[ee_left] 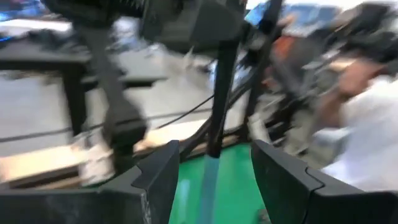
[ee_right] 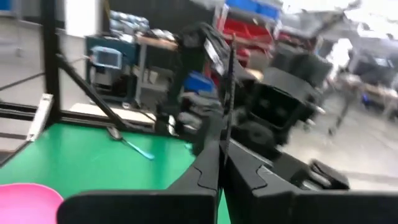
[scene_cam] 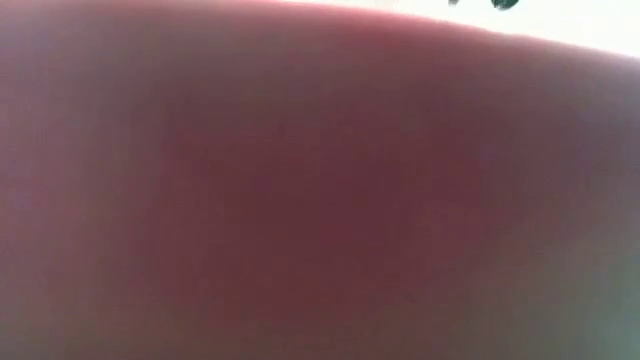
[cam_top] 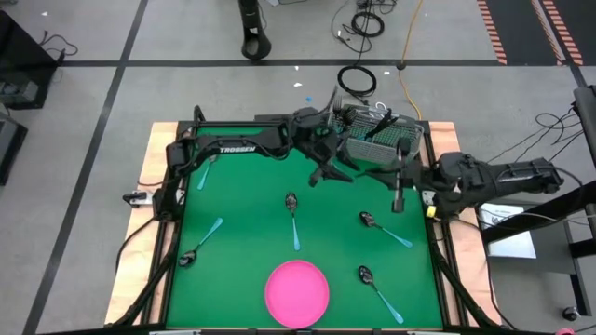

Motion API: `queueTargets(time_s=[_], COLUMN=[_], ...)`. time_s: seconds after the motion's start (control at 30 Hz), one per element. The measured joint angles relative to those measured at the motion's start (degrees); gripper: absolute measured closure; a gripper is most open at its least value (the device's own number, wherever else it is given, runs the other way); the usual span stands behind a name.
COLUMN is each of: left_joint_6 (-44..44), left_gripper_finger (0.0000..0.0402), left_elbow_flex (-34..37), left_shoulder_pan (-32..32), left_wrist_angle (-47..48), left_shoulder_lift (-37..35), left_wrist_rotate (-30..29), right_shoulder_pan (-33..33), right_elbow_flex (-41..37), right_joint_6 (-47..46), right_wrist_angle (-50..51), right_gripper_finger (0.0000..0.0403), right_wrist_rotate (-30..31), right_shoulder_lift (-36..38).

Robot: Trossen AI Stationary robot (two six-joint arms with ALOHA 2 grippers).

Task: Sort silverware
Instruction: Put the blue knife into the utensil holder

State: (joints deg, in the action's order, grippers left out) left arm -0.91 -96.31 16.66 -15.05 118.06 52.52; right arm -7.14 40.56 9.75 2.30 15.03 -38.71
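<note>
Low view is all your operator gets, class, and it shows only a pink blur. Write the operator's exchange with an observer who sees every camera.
Operator: What is blocking me?
Observer: Probably the pink plate, at the mat's near edge.
Operator: Where is the silverware?
Observer: Several spoons lie apart on the green mat.
Operator: And the grippers?
Observer: The left gripper is open; the right gripper is shut on a thin utensil.

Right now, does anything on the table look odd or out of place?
Yes. Five spoons lie scattered at different angles on the green mat, none on the pink plate. The low view is blocked, filled by a pink blur. A utensil stands upright in the shut right end effector.
</note>
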Motion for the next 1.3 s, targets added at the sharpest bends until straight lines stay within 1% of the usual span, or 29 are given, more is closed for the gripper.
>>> queueTargets(time_s=[0.07, 0.13, 0.3, 0.6, 0.67, 0.77, 0.83, 0.9, 1.0, 1.03, 1.17, 1.3], left_joint_6=[-4.7, -7.2, -8.5, -8.6, -8.6, -9.0, -9.1, -9.1, -10.5, -10.7, -10.4, -10.3], left_gripper_finger=[0.0199, 0.0199, 0.0199, 0.0200, 0.0207, 0.0237, 0.0267, 0.0305, 0.0375, 0.0387, 0.0394, 0.0397], left_elbow_flex=[0.0, 0.0, 0.0, 0.0, 0.0, 0.0, 0.0, 0.0, 0.0, 0.0, 0.0, 0.0], left_shoulder_pan=[-0.7, -1.3, -2.0, -1.9, -1.9, -1.9, -1.9, -1.9, -1.6, -1.5, -1.6, -1.6], left_wrist_angle=[4.0, 6.2, 6.5, 8.3, 8.3, 8.3, 8.1, 8.1, 8.2, 8.3, 8.4, 8.2], left_shoulder_lift=[0.0, 0.1, 0.0, 0.0, 0.0, 0.0, 0.0, 0.0, 0.0, 0.0, 0.0, 0.0], left_wrist_rotate=[-5.2, -7.7, -8.2, -11.1, -11.7, -12.7, -13.4, -14.5, -15.6, -15.7, -15.9, -15.9], right_shoulder_pan=[1.1, 2.2, 5.0, 8.7, 9.1, 9.7, 9.9, 10.1, 10.1, 10.1, 10.1, 10.1], right_elbow_flex=[0.0, 0.0, 0.0, 0.0, 0.0, 0.0, 0.0, 0.0, 0.0, 0.0, 0.0, 0.0], right_joint_6=[-2.5, -4.1, -6.8, -11.0, -11.0, -10.9, -10.8, -10.6, -9.2, -8.9, -9.9, -10.1], right_wrist_angle=[1.1, 1.9, 4.2, 4.0, 3.9, 3.9, 3.9, 4.0, 4.6, 4.9, 5.0, 5.2], right_gripper_finger=[0.0403, 0.0403, 0.0403, 0.0403, 0.0403, 0.0403, 0.0403, 0.0403, 0.0403, 0.0403, 0.0388, 0.0352], right_wrist_rotate=[0.1, 0.1, 0.1, 0.5, 1.2, 1.0, 1.0, 0.9, 0.7, 0.7, 1.2, 1.6], right_shoulder_lift=[-0.1, -0.5, -2.6, -6.9, -7.2, -7.2, -7.1, -7.2, -7.1, -7.1, -7.1, -6.2])
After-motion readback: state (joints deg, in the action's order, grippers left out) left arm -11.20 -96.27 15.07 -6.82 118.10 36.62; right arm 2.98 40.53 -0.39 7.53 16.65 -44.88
